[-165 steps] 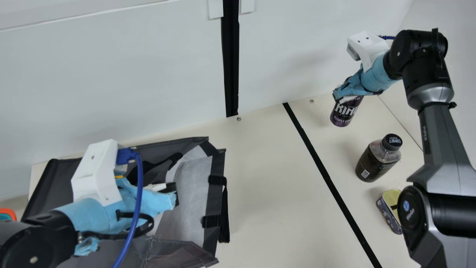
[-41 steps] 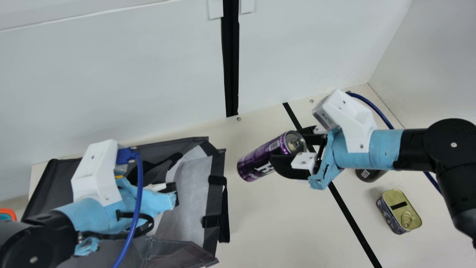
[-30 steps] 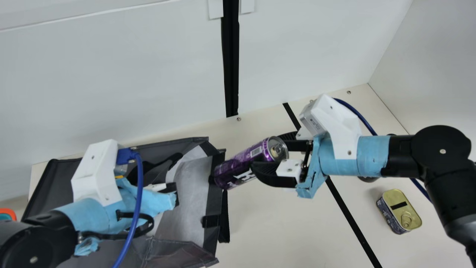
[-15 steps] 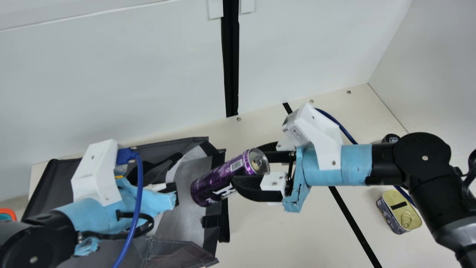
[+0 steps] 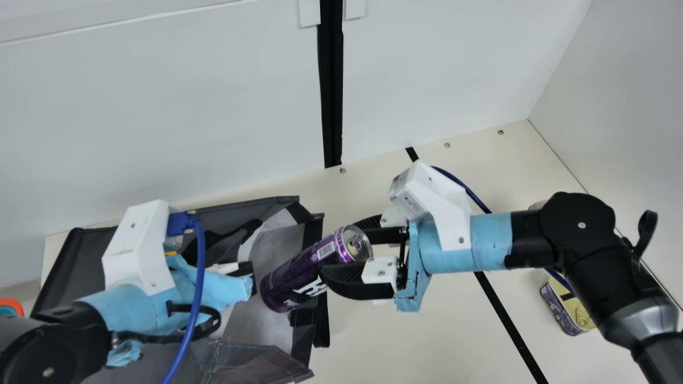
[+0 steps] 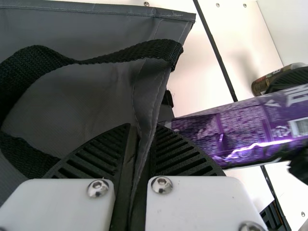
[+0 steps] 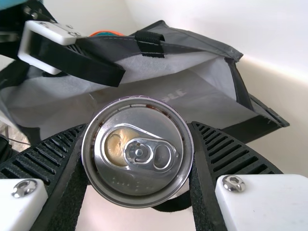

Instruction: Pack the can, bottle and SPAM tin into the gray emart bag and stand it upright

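Observation:
My left gripper (image 5: 246, 277) is at the gray bag (image 5: 267, 357); in the left wrist view the gripper (image 6: 137, 154) is shut on the bag's edge (image 6: 151, 96). The bag lies with its mouth spread toward the table's middle. My right gripper (image 5: 344, 261) holds the purple can (image 5: 299, 274) tilted, its far end over the pale lining at the bag's mouth. From the right wrist, the gripper (image 7: 138, 159) has a finger on each side of the can's top (image 7: 139, 151). The SPAM tin (image 5: 568, 309) is partly behind the right arm; the bottle (image 6: 262, 84) is partly hidden by a right finger.
The right arm stretches across the table (image 5: 395, 341) above the black line (image 5: 512, 330). A wall (image 5: 437, 69) runs along the back. Black handle straps (image 5: 322, 314) hang at the bag's mouth, and an orange-rimmed object (image 5: 12, 305) is at the far left.
My right arm has carried the can from the back right, leftward to the bag's mouth, tilting it along the way. The left arm and the bag look unmoved.

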{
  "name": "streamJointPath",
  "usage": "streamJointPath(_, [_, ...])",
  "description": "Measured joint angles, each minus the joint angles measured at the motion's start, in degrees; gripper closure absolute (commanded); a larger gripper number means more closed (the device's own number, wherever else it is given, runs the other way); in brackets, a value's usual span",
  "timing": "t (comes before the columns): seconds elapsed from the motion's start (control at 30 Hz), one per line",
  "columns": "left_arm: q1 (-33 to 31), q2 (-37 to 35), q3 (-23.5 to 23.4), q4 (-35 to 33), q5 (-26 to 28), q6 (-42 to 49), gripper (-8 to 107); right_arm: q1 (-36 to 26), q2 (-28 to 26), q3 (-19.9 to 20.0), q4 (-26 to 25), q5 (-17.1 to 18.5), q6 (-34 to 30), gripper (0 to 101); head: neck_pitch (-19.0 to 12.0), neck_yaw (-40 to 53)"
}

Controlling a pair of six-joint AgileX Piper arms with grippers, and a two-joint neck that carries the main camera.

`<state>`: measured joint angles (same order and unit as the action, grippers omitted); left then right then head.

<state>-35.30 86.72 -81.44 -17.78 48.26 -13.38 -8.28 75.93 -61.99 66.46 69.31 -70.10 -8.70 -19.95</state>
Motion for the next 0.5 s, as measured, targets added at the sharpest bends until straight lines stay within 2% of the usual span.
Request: streamJointPath(0.5, [0.0,0.0,0.0,0.0,0.0,0.0,107,9.9,5.9,2.5,3.4,-8.8,-3.2,101,0.0,0.1])
